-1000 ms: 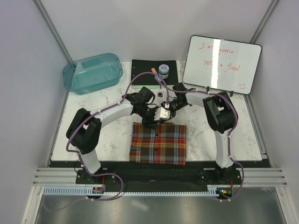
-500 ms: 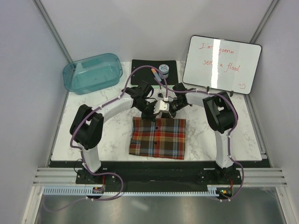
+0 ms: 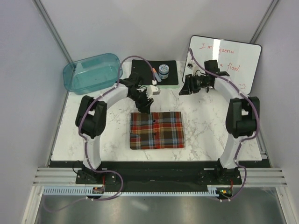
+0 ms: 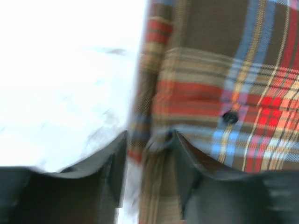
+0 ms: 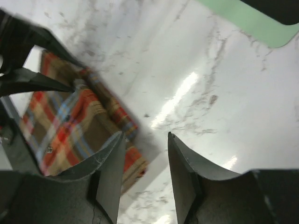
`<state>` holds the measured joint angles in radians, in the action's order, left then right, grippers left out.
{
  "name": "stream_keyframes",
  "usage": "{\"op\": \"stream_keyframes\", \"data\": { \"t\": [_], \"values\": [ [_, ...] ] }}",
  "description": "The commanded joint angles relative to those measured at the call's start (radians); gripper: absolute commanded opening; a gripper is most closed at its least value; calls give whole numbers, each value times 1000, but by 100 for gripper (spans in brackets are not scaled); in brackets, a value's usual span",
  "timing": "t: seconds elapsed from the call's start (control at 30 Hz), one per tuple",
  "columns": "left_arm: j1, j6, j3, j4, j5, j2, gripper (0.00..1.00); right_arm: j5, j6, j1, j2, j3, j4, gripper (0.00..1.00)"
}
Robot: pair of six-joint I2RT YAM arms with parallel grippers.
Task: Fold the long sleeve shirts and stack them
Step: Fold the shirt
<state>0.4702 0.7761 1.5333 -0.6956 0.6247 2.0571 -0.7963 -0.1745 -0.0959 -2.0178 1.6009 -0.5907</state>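
Note:
The plaid flannel shirt (image 3: 156,129) lies folded into a flat rectangle at the middle of the marble table. My left gripper (image 3: 145,106) is at its far edge, left of the middle. In the left wrist view the shirt (image 4: 224,93) fills the right side, and its edge runs between the parted fingers of my left gripper (image 4: 150,140); the picture is blurred. My right gripper (image 3: 184,86) is raised at the back right, apart from the shirt. In the right wrist view my right gripper (image 5: 145,140) is open and empty over bare table, with the shirt (image 5: 79,121) to the left.
A teal plastic bin (image 3: 92,72) stands at the back left. A black pad on a green mat (image 3: 145,66) with a small jar (image 3: 163,70) lies at the back middle. A whiteboard (image 3: 222,63) leans at the back right. The green mat's corner (image 5: 243,18) shows in the right wrist view.
The shirt has slid a little towards the back of the table. My right gripper has let go of it and swung up to the back right. My left gripper has moved back with the far edge.

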Motion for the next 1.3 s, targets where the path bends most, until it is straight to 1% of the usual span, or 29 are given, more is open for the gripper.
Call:
{"op": "stream_keyframes", "data": {
  "t": [0.0, 0.03, 0.13, 0.17, 0.27, 0.3, 0.33, 0.37, 0.43, 0.47, 0.5, 0.53, 0.63, 0.67, 0.73, 0.77, 0.83, 0.87, 0.9, 0.93, 0.97, 1.0, 1.03, 1.07, 1.1, 1.17, 1.2, 1.23, 1.27],
  "values": [
    [-87, -233, 34, -2, 89, -188, 58, -115, 150, -44, 241, -195, 61, 47],
    [-99, -263, 7, -4, 101, -213, 59, -133, 223, -50, 266, -240, 95, 46],
    [-126, -372, -76, -12, 136, -313, 59, -149, 280, -102, 336, -363, 202, 43],
    [-145, -443, -100, -12, 227, -330, 59, -147, 309, -117, 344, -381, 221, 43],
    [-151, -550, -215, 10, 356, -345, 57, -150, 395, -172, 329, -438, 320, 43],
    [-154, -573, -284, 31, 377, -332, 56, -147, 408, -185, 299, -464, 377, 43],
    [-160, -616, -323, 124, 380, -322, 56, -146, 420, -185, 277, -472, 397, 43],
    [-169, -685, -358, 169, 391, -305, 56, -141, 420, -185, 249, -475, 407, 43],
    [-209, -730, -409, 259, 382, -225, 55, -120, 402, -177, 153, -464, 394, 42],
    [-226, -767, -415, 277, 369, -191, 54, -100, 385, -171, 124, -443, 372, 42],
    [-246, -806, -414, 284, 347, -155, 52, -42, 322, -172, 66, -421, 350, 41],
    [-286, -834, -417, 307, 325, -88, 52, -17, 293, -173, 33, -397, 329, 41],
    [-323, -902, -450, 309, 311, -34, 48, 54, 213, -177, -103, -233, 240, 41],
    [-321, -905, -469, 309, 322, -46, 47, 63, 205, -189, -164, -141, 212, 40],
    [-299, -911, -547, 311, 369, -84, 47, 95, 184, -220, -212, -43, 184, 40],
    [-286, -910, -576, 311, 398, -153, 47, 101, 147, -264, -248, 47, 155, 40],
    [-271, -913, -669, 312, 501, -243, 49, 94, 87, -313, -266, 131, 114, 40],
    [-274, -913, -697, 312, 526, -293, 50, 69, 64, -356, -259, 184, 77, 43],
    [-281, -916, -734, 303, 544, -401, 51, 53, 49, -372, -243, 200, 66, 45],
    [-312, -934, -746, 298, 558, -452, 52, 37, 26, -380, -220, 209, 52, 47],
    [-335, -951, -757, 294, 550, -504, 54, 16, 24, -378, -156, 205, 40, 50],
    [-363, -977, -768, 297, 523, -603, 56, 16, 15, -375, -118, 191, 35, 52],
    [-410, -1021, -775, 309, 477, -642, 57, 19, 0, -372, -76, 170, 34, 53],
    [-424, -1040, -788, 327, 459, -679, 59, 26, -22, -366, 7, 113, 35, 54],
    [-432, -1060, -805, 376, 429, -722, 70, 35, -28, -364, 45, 82, 35, 54],
    [-435, -1116, -826, 459, 369, -727, 82, 69, 8, -369, 124, -17, 38, 52],
    [-435, -1129, -822, 497, 356, -712, 85, 75, 29, -372, 139, -47, 38, 51],
    [-435, -1144, -806, 543, 356, -643, 85, 84, 47, -375, 149, -79, 46, 50],
    [-436, -1138, -779, 541, 360, -603, 87, 88, 59, -389, 154, -134, 46, 49]
  ]
}}
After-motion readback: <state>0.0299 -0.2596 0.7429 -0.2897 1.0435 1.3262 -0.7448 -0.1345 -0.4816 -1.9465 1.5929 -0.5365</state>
